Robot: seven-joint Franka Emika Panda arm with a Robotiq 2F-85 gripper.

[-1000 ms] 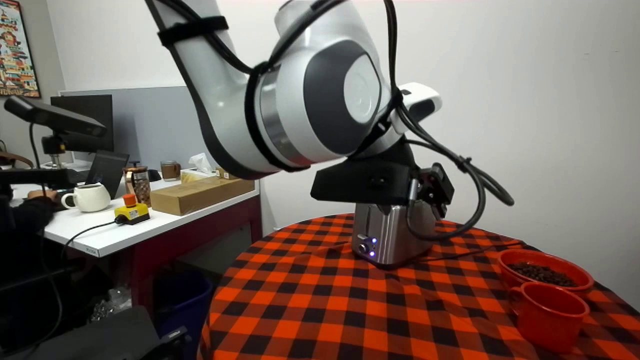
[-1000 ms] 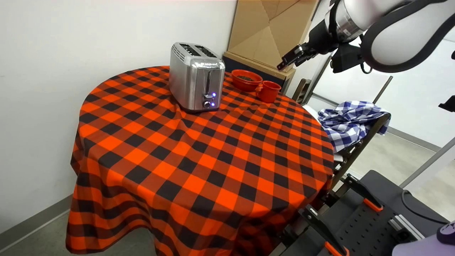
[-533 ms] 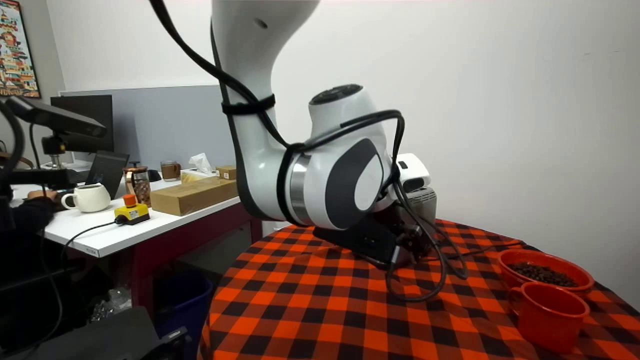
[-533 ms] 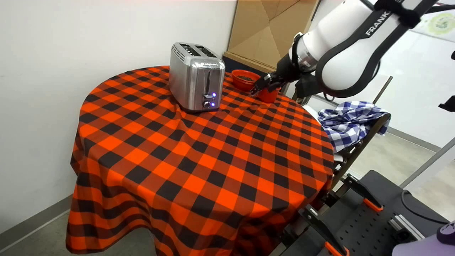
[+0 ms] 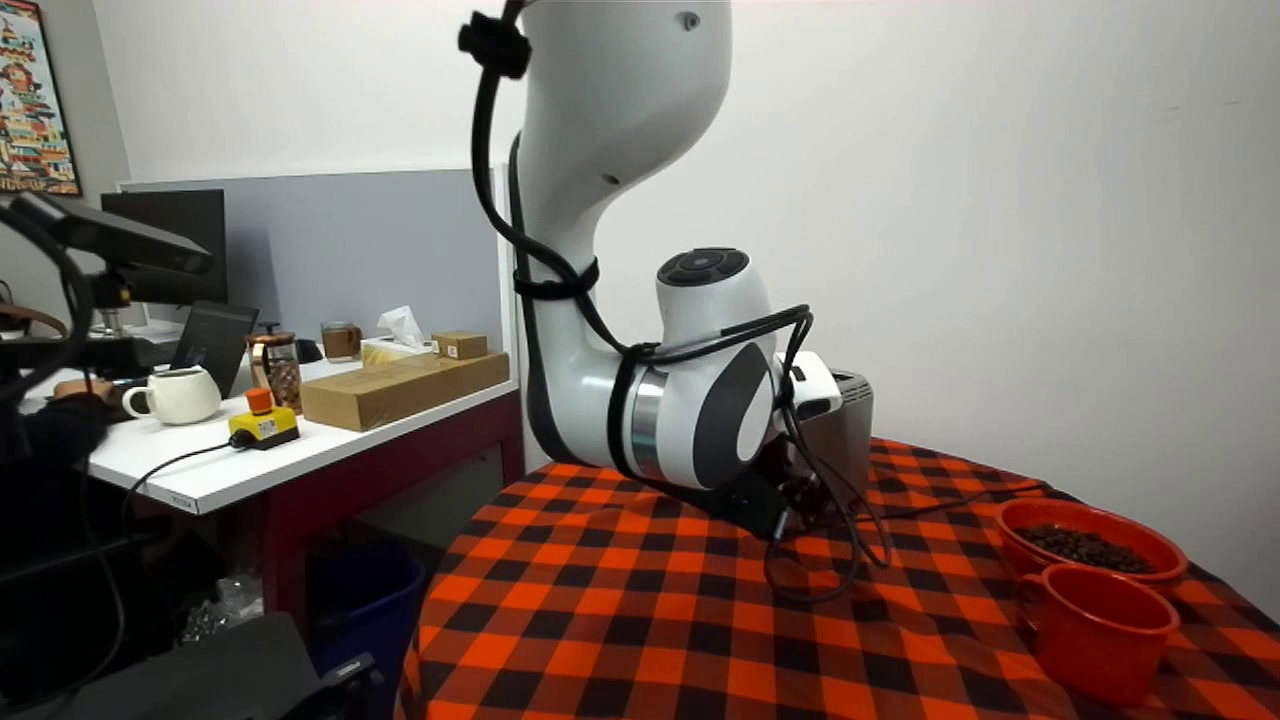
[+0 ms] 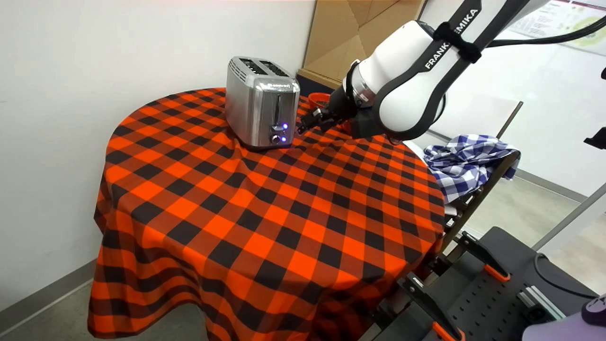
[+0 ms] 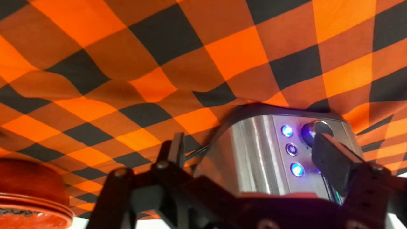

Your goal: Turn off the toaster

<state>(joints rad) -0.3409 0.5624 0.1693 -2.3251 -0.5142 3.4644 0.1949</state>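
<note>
- Toaster [image 6: 260,106] upright on a table [image 6: 265,213] draped in red-and-black checks, two blue lights [image 7: 297,169] glowing on its end panel [image 7: 306,156].
- Gripper [image 7: 250,140], tilted down just beside that panel, fingers [image 7: 334,162] spread wide, gripping nothing.
- Red mug [image 5: 1105,645] near a red bowl [image 5: 1012,550] of dark beans [image 5: 1082,548].

A: ok so where do the cams actually sit?

B: In an exterior view you're looking over the checked cloth [image 5: 640,620] from fairly low, red mug [image 5: 1105,640] close by. In an exterior view it's higher, tilted down, facing the toaster [image 6: 260,104]. Cloth, toaster and arm [image 6: 407,109] show in both exterior views.

A: and wrist?

B: Nearest, upside down, looking past the gripper [image 7: 249,136].
</note>
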